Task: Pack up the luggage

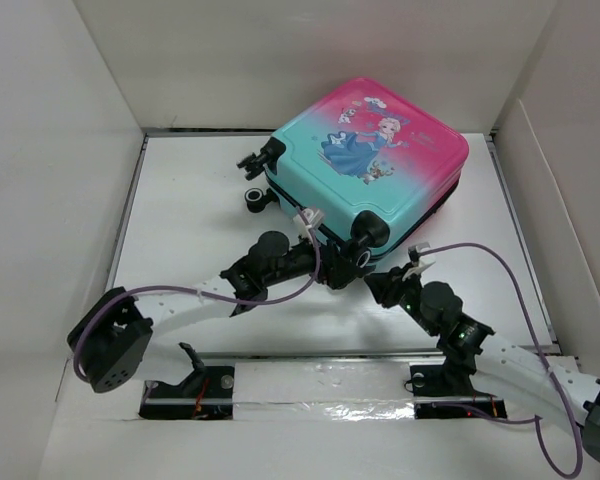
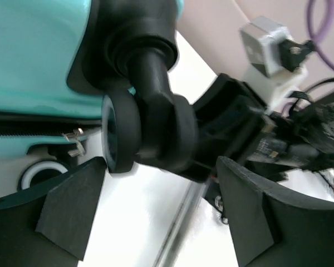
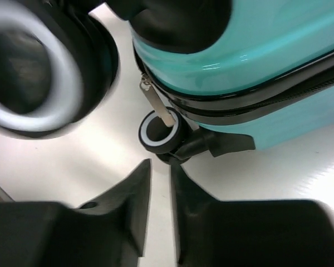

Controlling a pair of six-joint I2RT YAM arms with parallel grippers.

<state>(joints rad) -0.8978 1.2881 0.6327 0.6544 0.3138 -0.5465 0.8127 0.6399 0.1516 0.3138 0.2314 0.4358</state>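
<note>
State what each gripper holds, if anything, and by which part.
Nothing is held. The left gripper stands open by a wheel of the luggage; the right gripper is almost shut on nothing.

Fingers spread, the left gripper (image 2: pixel 160 169) meets a black caster (image 2: pixel 150 128) of the luggage (image 1: pixel 365 150) dead ahead, with the right arm (image 2: pixel 250 128) crowding just beyond on its right. The right gripper (image 3: pixel 160 167), fingers nearly together, faces a small white-rimmed wheel (image 3: pixel 158 132) and zipper pull (image 3: pixel 154 100). A large blurred wheel (image 3: pixel 28 83) looms up-left, and bare table (image 3: pixel 306 167) lies open below it.

No legible text or labels
</note>
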